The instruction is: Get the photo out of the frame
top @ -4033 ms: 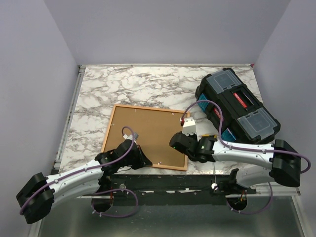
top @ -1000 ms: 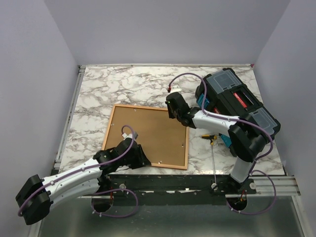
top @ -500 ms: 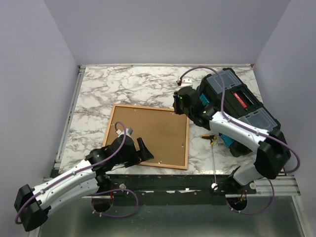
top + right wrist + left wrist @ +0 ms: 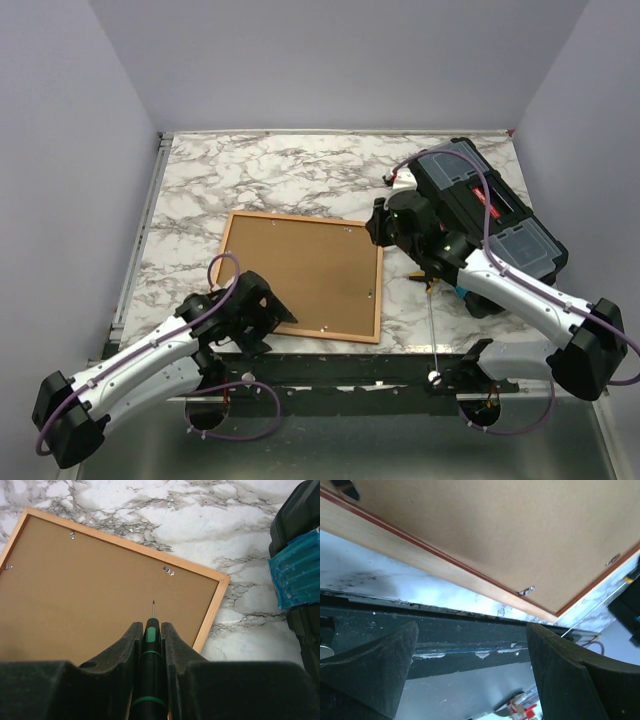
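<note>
At the table's [image 4: 260, 170] near edge the left gripper [image 4: 472, 635] hangs beside the near side of the frame [image 4: 300, 272]. Its two dark fingers [image 4: 375, 665] are spread wide with nothing between them. The wrist view shows them over the black rail just off the marble.

The frame lies flat in the near middle of the table, back up. Brown board fills the thin orange-red border, and the frame is turned slightly so its near side runs a little askew to the table's near edge. Small metal clips [image 4: 169, 570] sit along the board's rim.

Over the frame's far right corner the right gripper [image 4: 151, 626] is closed tight on a screwdriver [image 4: 151, 645] with a black and green handle. Its thin tip points at the board just short of one clip on the far side. I cannot tell whether the tip touches.

Just right of the frame a small yellow and black tool [image 4: 428, 283] lies on the marble. Beyond it a black toolbox [image 4: 480, 205] sits toward the far right corner of the table.
</note>
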{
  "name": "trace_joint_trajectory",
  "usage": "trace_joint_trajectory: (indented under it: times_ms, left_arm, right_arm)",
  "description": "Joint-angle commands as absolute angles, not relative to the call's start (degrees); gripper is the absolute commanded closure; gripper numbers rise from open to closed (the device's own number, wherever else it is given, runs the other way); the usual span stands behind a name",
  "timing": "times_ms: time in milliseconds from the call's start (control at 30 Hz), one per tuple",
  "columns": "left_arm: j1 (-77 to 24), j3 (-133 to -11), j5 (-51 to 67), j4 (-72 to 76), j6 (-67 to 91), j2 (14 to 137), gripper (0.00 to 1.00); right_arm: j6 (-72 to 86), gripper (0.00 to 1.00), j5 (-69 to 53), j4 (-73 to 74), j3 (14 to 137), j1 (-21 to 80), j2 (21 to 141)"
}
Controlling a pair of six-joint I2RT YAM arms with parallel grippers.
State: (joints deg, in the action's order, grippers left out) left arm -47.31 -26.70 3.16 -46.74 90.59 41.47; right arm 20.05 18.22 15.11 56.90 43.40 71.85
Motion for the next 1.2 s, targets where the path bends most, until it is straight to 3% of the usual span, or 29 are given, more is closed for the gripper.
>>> trace_joint_trajectory:
  times_ms: [0,467,633,767,967,1167]
  left_arm:
    - [-41.9,-27.75,1.86,-47.99,92.83,43.15,0.09]
    - [-14.68,-43.29,-6.19,-48.78,56.25,51.78,0.06]
    - [4.27,-41.99,11.29,-36.23,45.75,56.92,0.03]
    - [14.2,-41.48,22.45,-27.22,46.62,61.37,0.05]
    - [18.61,-48.11,18.59,-22.68,44.63,71.91,0.04]
    - [20.5,-51.76,22.33,-22.01,42.48,86.45,0.08]
  right_arm:
    - [21.68,0.99,15.31,16.03,55.22,43.37,70.07]
    - [29.21,0.99,1.53,-2.09,58.67,43.4,86.79]
    - [33.58,0.99,-3.95,-13.77,61.89,43.42,96.27]
    - [37.21,0.99,-6.14,-18.88,67.29,43.41,105.3]
    - [38.46,0.99,-4.7,-20.96,74.32,43.42,115.56]
    - [39.03,0.99,-4.83,-21.47,77.98,43.41,120.8]
